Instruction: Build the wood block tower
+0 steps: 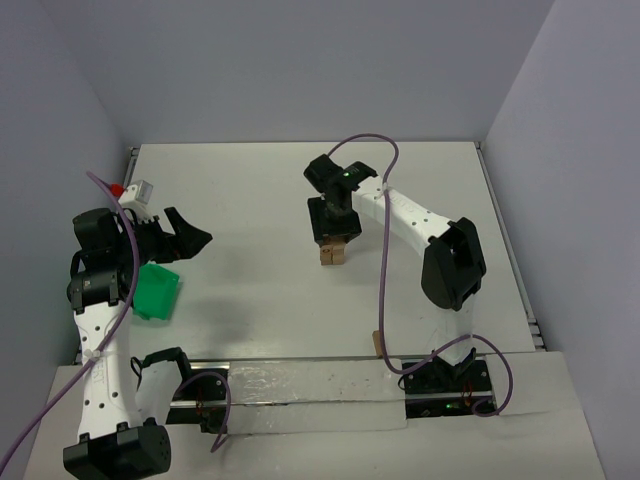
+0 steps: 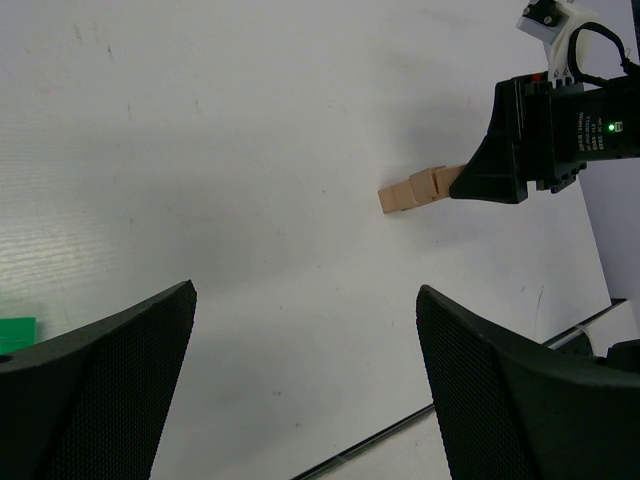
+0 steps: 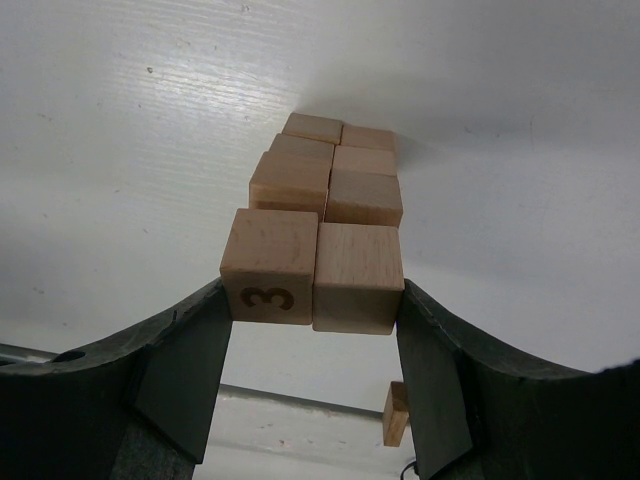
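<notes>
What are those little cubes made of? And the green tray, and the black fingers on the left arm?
The cubes look like bare light wood: matte tan faces with faint grain, one bearing a dark 3. The green tray seems plastic: even, bright colour, smooth sides. The left gripper has fingers of black plastic or rubber, finely dotted; I can't tell which.

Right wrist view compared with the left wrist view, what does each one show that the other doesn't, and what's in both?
Only the right wrist view: the 3 on a top cube, how the fingers clamp the top pair, and a stray block by the table edge. Only the left wrist view: the green tray corner and the open left gripper. Both: the tower, the right gripper and the white table.
</notes>
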